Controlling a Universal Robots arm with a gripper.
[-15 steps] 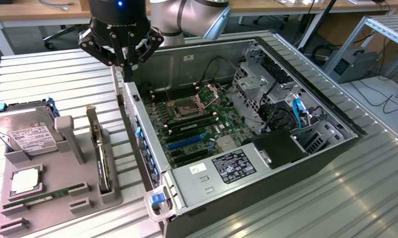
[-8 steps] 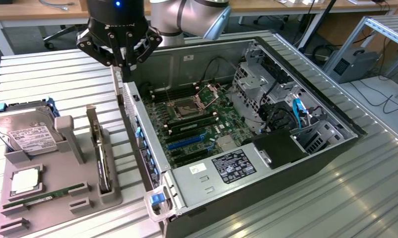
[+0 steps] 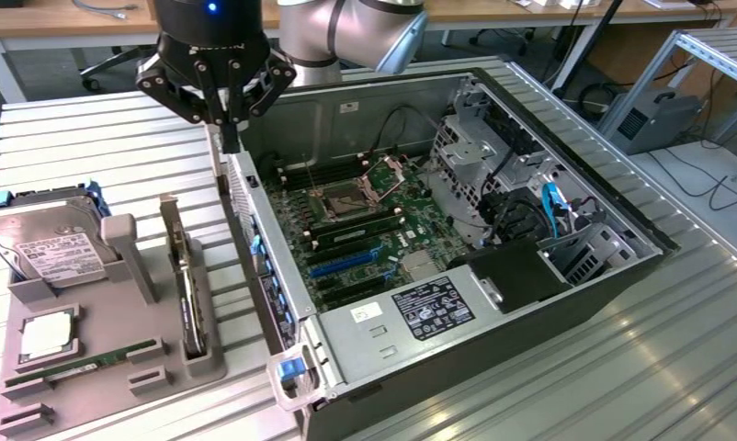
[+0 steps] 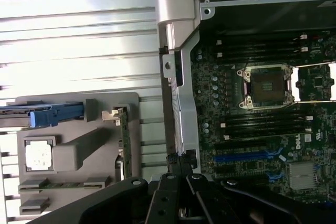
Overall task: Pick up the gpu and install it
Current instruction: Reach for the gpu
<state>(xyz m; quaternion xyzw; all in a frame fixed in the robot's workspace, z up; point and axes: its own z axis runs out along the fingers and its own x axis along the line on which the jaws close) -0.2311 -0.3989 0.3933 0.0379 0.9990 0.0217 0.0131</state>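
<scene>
The arm holds its gripper point(image 3: 229, 138) pointing straight down over the far corner of the computer case point(image 3: 344, 110), fingers pinched together and empty. The gpu point(image 3: 192, 294) stands edge-on in the grey holder point(image 3: 111, 367), on the exterior view's left.

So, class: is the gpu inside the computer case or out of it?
Out. The gpu stands on edge in the grey tray beside the computer case; the motherboard's blue slot is bare.
</scene>
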